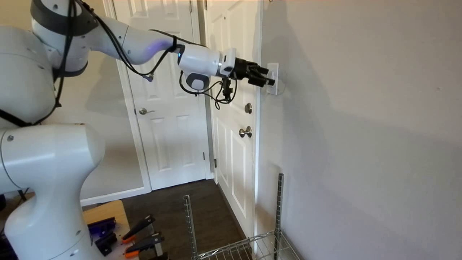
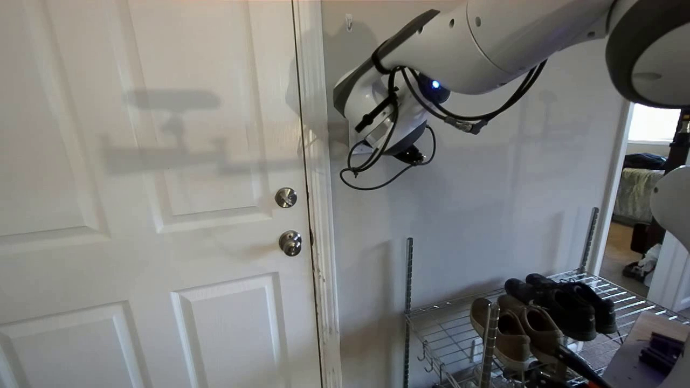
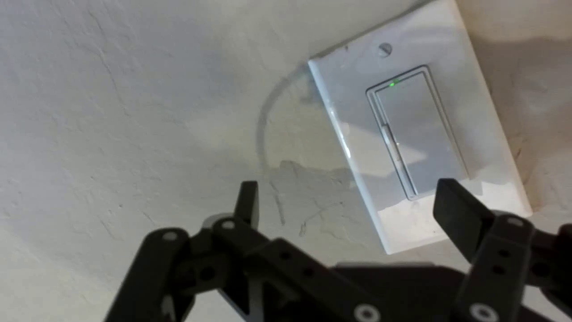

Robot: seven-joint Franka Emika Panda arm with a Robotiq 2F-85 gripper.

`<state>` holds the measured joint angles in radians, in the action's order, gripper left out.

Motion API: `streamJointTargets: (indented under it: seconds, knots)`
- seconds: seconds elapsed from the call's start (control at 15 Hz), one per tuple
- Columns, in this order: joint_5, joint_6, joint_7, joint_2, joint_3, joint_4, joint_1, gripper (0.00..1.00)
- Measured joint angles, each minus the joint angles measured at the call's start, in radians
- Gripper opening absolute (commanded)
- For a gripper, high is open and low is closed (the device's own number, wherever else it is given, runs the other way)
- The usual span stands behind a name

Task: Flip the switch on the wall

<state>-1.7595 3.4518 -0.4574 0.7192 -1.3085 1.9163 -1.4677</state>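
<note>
Holding the gripper [image 3: 353,203] near the switch [image 3: 418,134] on the wall [image 3: 143,134], fingers [image 3: 460,217] apart, I judge the reach mostly done, the flip (contact unclear) yet to come.

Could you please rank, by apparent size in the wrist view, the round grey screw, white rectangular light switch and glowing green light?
1. White rectangular light switch
2. Round grey screw
3. Glowing green light

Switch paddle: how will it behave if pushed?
The switch paddle likely moves little; it looks nearly flush with the switch plate. The plate should stay put, as a screw shows in its face. Pushes may slip slightly: glossy highlights run along the plate's edge.
</note>
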Motion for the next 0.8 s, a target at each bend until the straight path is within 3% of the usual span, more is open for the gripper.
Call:
streamJointTargets:
  seconds: [0.47,0.8]
  knots:
    - [-0.053,0.000,-0.007,-0.003,0.014,-0.036,0.041,1.00]
    - [-0.080,0.000,-0.020,-0.034,0.112,-0.044,0.102,1.00]
